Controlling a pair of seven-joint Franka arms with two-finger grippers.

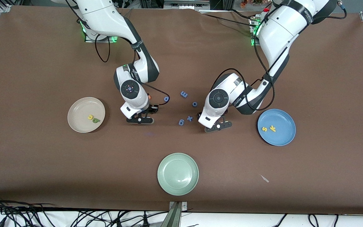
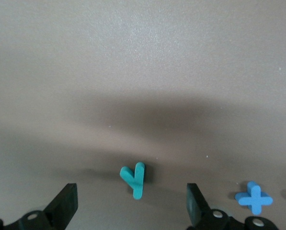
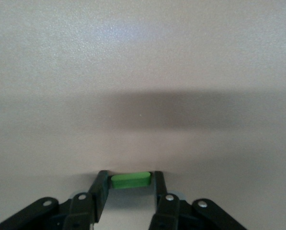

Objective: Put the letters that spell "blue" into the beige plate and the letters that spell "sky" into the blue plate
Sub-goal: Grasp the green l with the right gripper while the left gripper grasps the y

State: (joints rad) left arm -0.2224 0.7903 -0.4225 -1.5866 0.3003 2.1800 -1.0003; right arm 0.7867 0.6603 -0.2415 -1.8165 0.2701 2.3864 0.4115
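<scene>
1. While the left claw [image 2: 133, 211] hangs spread wide low over the teal y [image 2: 134, 178] on the brown worktop [image 1: 43, 63], the right claw [image 3: 129, 190] pinches the green l [image 3: 130, 180].
2. Yellow u [image 1: 90, 117] and green b [image 1: 96, 120] lie in the beige plate [image 1: 77, 110].
3. Yellow s [image 1: 264, 129] and yellow k [image 1: 273, 128] lie in the blue plate [image 1: 284, 121].

Even overhead light — soft shadows in both wrist views, mild haze.

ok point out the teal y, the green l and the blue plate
teal y [image 2: 134, 179]: left wrist view, on its stem
green l [image 3: 130, 180]: right wrist view, middle of the bar
blue plate [image 1: 284, 132]: front view, bare floor of the plate
</scene>
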